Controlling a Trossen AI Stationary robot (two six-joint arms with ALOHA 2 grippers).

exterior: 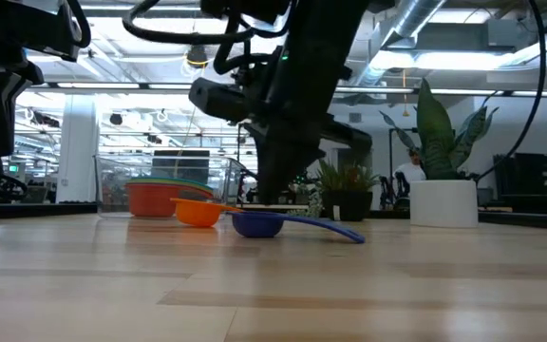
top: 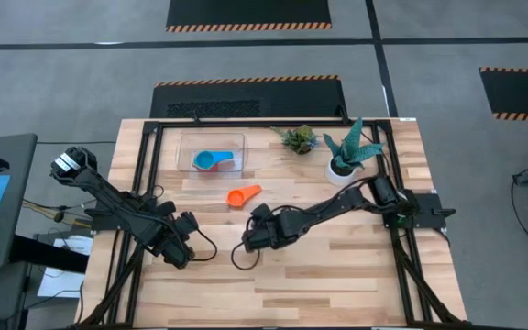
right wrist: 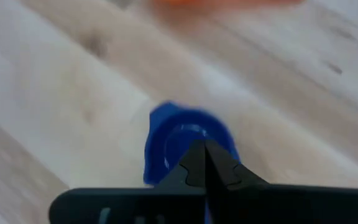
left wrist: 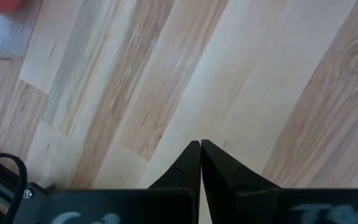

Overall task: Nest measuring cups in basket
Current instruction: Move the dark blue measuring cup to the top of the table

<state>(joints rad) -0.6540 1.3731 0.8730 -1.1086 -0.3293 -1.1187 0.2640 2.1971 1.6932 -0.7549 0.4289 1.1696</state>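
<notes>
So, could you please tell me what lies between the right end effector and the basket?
In the high view, the orange cup lies between the right end effector and the basket.

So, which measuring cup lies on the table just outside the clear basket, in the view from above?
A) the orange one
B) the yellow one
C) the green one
A: the orange cup lies on the bare wood, just in front of the basket.
</notes>
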